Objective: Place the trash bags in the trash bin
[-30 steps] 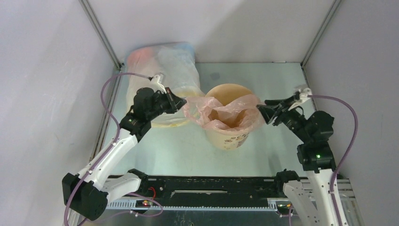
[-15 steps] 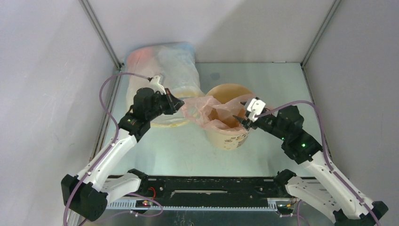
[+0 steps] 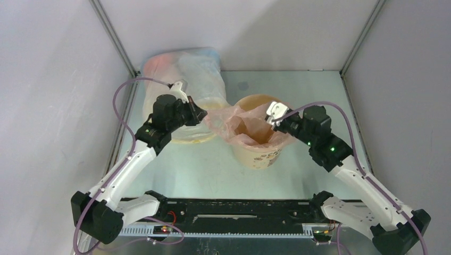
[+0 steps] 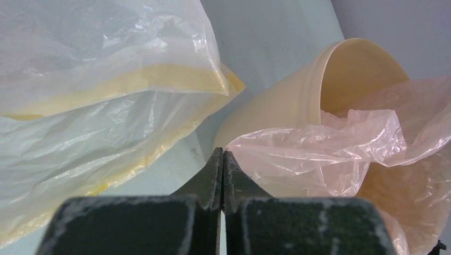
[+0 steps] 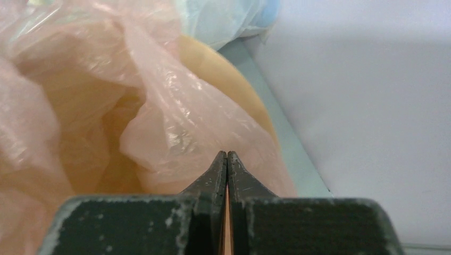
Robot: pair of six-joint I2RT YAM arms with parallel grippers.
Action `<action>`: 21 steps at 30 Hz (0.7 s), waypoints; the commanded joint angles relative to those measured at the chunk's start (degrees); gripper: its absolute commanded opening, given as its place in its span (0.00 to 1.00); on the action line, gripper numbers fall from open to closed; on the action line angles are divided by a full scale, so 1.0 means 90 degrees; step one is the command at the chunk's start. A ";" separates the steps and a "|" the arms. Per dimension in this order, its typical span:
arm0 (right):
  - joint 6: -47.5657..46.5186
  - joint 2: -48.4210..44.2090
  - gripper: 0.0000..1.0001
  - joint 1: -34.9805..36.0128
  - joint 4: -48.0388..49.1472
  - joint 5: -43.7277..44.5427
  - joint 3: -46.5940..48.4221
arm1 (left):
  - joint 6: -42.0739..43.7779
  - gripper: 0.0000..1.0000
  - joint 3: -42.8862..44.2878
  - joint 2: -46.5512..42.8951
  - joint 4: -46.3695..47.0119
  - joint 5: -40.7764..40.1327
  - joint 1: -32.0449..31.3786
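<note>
Fingers of the left gripper (image 4: 222, 153) are pressed together on a corner of the trash bag (image 3: 239, 121), which stretches from them across to the trash bin (image 3: 260, 156). The right gripper (image 5: 227, 155) is also pressed closed, its tips against the bag's film over the bin's mouth. Whether any film is caught there cannot be told.

The table (image 3: 298, 95) is smooth, pale grey-green with a dull sheen, enclosed by plain grey walls (image 3: 266, 32). The bag is thin, crinkly, translucent pale pink and drapes into the bin. The bin is a round, tapered tan plastic bucket with dark print. A big clear whitish sack (image 3: 186, 69) with a yellow hem lies crumpled at the far left, just behind the left gripper.
</note>
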 commanded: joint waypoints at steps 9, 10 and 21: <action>0.1389 0.0878 0.00 -0.0981 0.0524 -0.1057 0.1006 | 0.0297 0.00 0.0557 0.0842 0.0076 -0.0176 0.0016; 0.1525 0.0922 0.00 -0.1088 0.0589 -0.1153 0.1029 | 0.0304 0.00 0.0591 0.0913 0.0071 -0.0168 0.0014; 0.1225 0.0607 0.53 -0.1330 0.0071 -0.2124 0.1257 | 0.0351 0.00 0.0680 0.1044 0.0105 -0.0135 0.0046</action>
